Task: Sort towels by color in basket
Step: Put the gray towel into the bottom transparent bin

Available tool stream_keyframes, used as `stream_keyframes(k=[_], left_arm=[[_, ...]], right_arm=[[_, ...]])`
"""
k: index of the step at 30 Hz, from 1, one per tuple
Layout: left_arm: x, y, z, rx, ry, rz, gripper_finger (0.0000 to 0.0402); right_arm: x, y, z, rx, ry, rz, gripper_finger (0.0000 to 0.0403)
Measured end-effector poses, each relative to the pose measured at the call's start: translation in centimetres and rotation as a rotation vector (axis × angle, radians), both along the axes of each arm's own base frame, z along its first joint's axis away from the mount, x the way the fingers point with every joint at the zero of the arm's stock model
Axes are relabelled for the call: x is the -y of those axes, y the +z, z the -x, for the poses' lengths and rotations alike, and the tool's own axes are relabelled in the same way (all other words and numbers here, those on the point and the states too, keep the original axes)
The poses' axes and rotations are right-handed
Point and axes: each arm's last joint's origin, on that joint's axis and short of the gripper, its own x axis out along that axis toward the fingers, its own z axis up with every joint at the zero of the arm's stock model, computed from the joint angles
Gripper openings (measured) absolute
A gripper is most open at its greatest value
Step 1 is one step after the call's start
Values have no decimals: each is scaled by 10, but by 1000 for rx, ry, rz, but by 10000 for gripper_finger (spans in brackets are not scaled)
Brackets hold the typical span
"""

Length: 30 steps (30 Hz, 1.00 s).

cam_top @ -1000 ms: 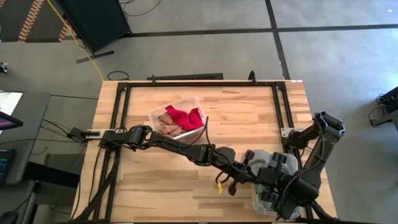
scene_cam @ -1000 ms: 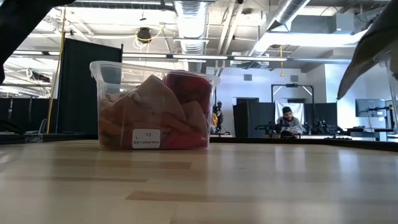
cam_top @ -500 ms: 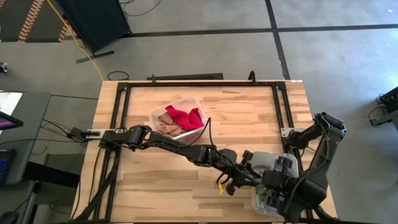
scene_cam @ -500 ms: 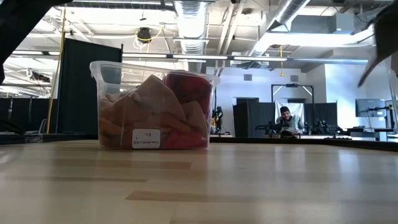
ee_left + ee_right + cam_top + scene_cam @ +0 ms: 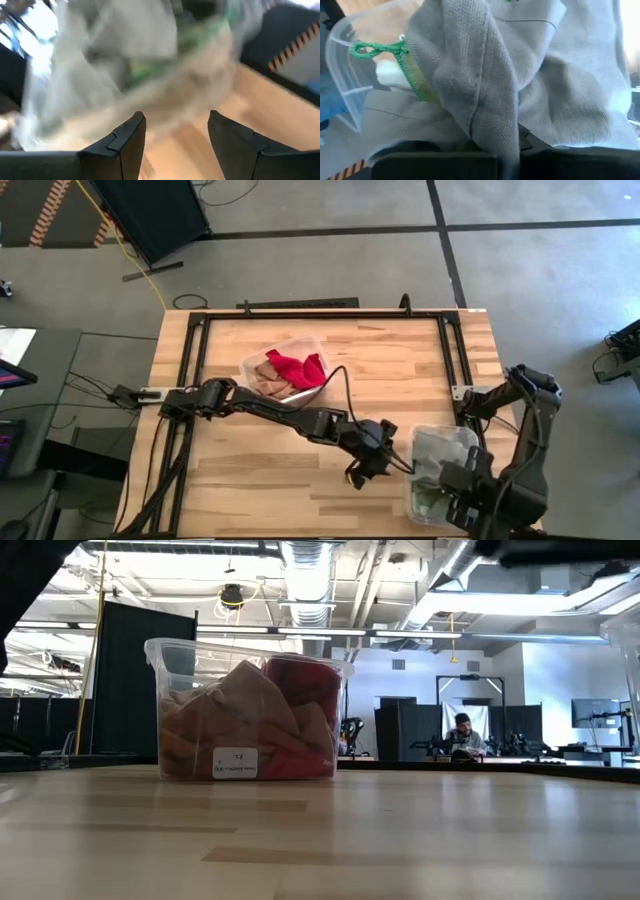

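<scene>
Tabletop [image 5: 400, 360]: left hand [image 5: 378, 463] newly open.

Surface [image 5: 400, 355] open between the clear bin [image 5: 288, 372] of towels and second bin [image 5: 440, 480]; left arm [image 5: 290, 415] crosses middle.

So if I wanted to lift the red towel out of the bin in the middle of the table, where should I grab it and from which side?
Probably from straight above. The red towel lies bunched on top of the brown cloths inside the clear bin, whose walls block any sideways approach. Pinch the raised fold near its middle, which stands up toward the rim in the low view.
</scene>
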Motion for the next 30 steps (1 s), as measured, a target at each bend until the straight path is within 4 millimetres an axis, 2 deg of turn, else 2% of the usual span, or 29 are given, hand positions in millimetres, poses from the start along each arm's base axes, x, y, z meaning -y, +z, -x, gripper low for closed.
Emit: stream_keyframes(k=[7, 11, 16, 25, 30], left_arm=[[-5, -30, 19, -331, 24, -72, 206], [-6, -49, 28, -451, 38, -84, 206], [-3, -65, 35, -519, 36, -97, 206], [8, -70, 42, -551, 12, -112, 206], [10, -70, 43, -551, 0, -119, 206]], right_arm=[[-16, -29, -16, -55, 57, 94, 21], [-23, -46, -29, -80, 81, 125, 21], [-30, -61, -42, -86, 98, 121, 21], [-27, -61, -47, -84, 84, 127, 21], [-12, -57, -44, -122, 38, 203, 21]])
